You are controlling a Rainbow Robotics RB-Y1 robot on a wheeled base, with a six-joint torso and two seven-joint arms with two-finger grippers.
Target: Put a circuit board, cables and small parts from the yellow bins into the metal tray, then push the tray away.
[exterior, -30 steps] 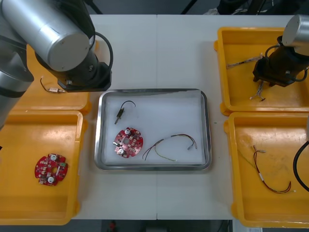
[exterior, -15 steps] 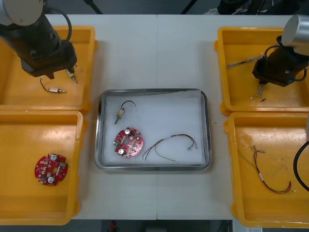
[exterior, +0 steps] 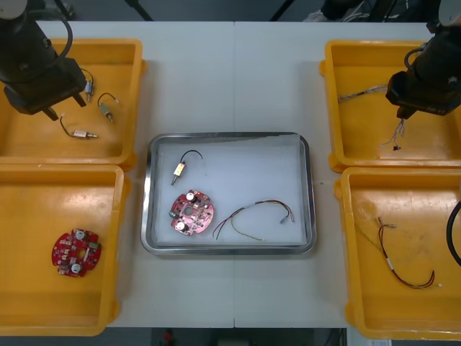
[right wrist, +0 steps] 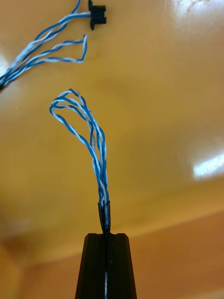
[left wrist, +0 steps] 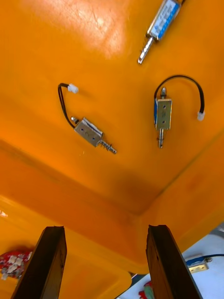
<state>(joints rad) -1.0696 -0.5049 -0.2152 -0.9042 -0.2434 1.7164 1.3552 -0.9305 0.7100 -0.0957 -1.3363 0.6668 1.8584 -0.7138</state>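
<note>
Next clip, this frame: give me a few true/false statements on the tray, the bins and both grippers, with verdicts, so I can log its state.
1. The metal tray holds a red circuit board. True.
2. The right gripper is open. False: it is shut on a twisted blue and white cable over the far right yellow bin.
3. The left gripper is open and holds nothing. True: it hangs over the far left yellow bin, above small metal parts.
4. The tray holds no cable. False: a red and yellow cable lies in it.
5. The near left yellow bin is bare. False: a second circuit board lies in it.
</note>
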